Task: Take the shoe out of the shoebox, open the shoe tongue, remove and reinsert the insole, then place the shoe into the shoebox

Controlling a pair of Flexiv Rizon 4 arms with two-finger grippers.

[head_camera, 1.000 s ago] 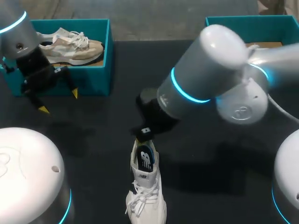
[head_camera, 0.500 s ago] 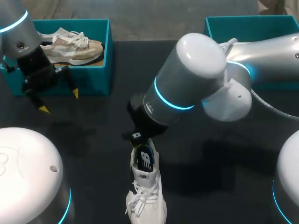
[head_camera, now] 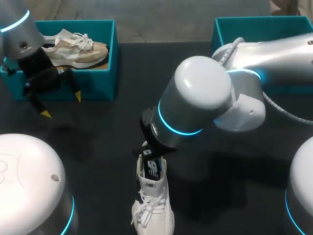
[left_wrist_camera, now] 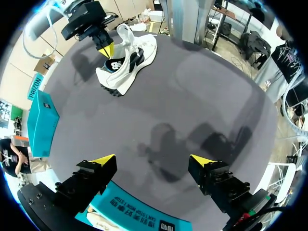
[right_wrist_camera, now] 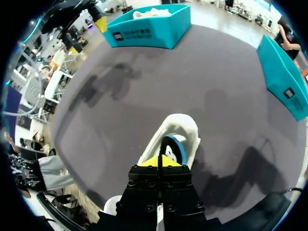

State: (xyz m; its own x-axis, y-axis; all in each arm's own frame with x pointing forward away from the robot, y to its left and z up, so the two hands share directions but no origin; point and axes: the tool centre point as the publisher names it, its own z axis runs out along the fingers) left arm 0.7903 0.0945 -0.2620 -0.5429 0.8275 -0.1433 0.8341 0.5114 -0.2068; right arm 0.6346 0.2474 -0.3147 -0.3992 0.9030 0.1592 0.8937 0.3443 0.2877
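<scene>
Two teal open-topped cardboard shoeboxes are on the table, the left shoebox (head_camera: 105, 73) and the right shoebox (head_camera: 254, 22). There are at least two shoes: one white lace-up sneaker (head_camera: 154, 205) holding one dark, blue-edged insole (head_camera: 152, 167), and one beige-and-white sneaker (head_camera: 83, 51) in the left shoebox, where a possible second shoe behind it cannot be told for sure. The two grippers, the left gripper (left_wrist_camera: 153, 161) and the right gripper (right_wrist_camera: 159, 162), have two yellow tips each, four in all.

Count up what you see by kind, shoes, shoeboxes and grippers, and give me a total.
Shoes: 2, the white shoe on the table and the beige shoe in the left shoebox.
Shoeboxes: 2, that one and the right shoebox.
Grippers: 2, left gripper and right gripper.
Total: 6.
</scene>
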